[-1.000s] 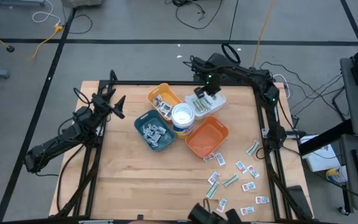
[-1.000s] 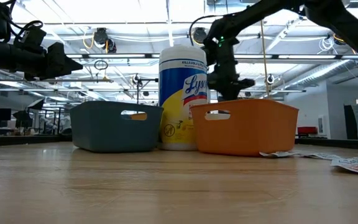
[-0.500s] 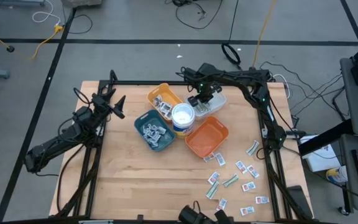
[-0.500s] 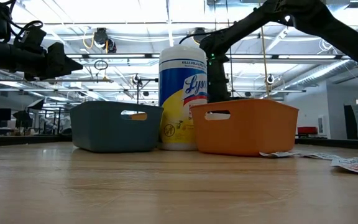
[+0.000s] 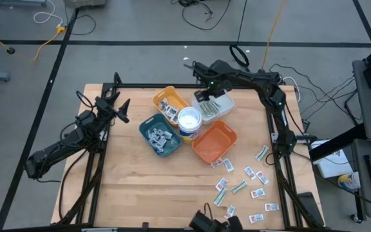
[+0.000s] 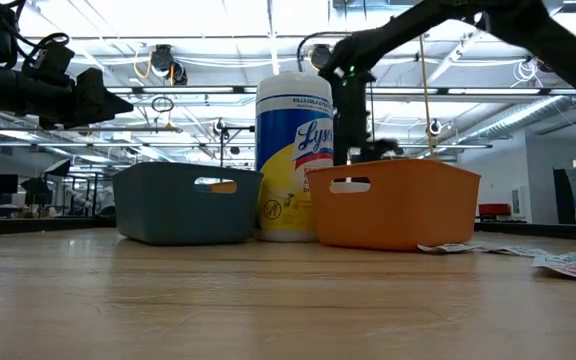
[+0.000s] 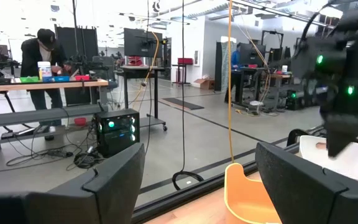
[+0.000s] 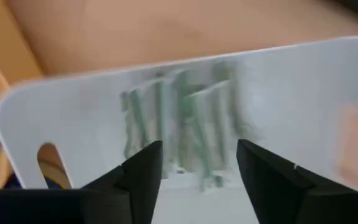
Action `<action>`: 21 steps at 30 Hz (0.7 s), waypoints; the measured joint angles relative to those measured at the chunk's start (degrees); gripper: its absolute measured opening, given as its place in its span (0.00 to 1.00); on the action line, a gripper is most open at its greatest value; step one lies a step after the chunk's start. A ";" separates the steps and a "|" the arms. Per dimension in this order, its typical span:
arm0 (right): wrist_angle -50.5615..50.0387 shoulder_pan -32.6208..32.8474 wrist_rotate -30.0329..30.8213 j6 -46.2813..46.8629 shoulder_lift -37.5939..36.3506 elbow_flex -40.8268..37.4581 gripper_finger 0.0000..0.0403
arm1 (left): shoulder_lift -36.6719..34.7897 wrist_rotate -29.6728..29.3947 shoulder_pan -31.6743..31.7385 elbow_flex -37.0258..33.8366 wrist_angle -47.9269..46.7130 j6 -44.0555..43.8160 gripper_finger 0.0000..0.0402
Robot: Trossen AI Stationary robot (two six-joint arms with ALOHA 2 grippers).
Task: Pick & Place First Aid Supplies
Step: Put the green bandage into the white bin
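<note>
While you look down from the high view, nearest the table's front edge you find the scattered first aid packets [image 5: 245, 188], small flat white squares with red or blue marks and narrow green-white strips, lying loose on the pale wooden table [image 5: 127, 187] toward its right front corner. Only two or three of them show in the low view, flat on the wood at the far right.

Farther in sits the orange plastic tray [image 5: 214, 142], then the white round tub with the yellow and blue label [image 5: 189, 122], touching the dark blue-grey plastic tray [image 5: 159, 135] that holds pale packets. Behind those, the yellow plastic tray [image 5: 170, 103] also holds packets, and the white plastic tray [image 5: 219, 104] sits at the back.

Your right gripper [image 5: 206, 98] hangs over that white tray. The low view hides the tray behind the orange one; the right wrist view shows you the inside most closely, where several green-white strip packets [image 8: 179, 121] lie in a loose pile, and the two dark fingers [image 8: 140, 177] stand apart above them with nothing between.

Your left gripper [image 5: 118, 108] waits over the table's left side, raised, fingers spread and empty. Its wrist view shows you a person bent over a bench [image 7: 42, 56] in the room beyond.
</note>
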 joint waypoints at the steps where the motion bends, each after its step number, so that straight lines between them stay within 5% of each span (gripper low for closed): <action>1: -0.42 -0.13 0.36 1.92 -0.86 -0.01 0.51 | 0.00 0.01 0.01 0.00 0.00 0.00 0.77; 13: 6.05 0.82 4.69 29.03 -17.07 -20.67 0.47 | 0.00 0.01 -0.01 0.00 0.00 0.00 0.77; 21: 7.24 8.34 4.50 42.83 -30.60 -39.66 0.48 | 0.00 0.01 0.01 0.00 0.00 0.00 0.77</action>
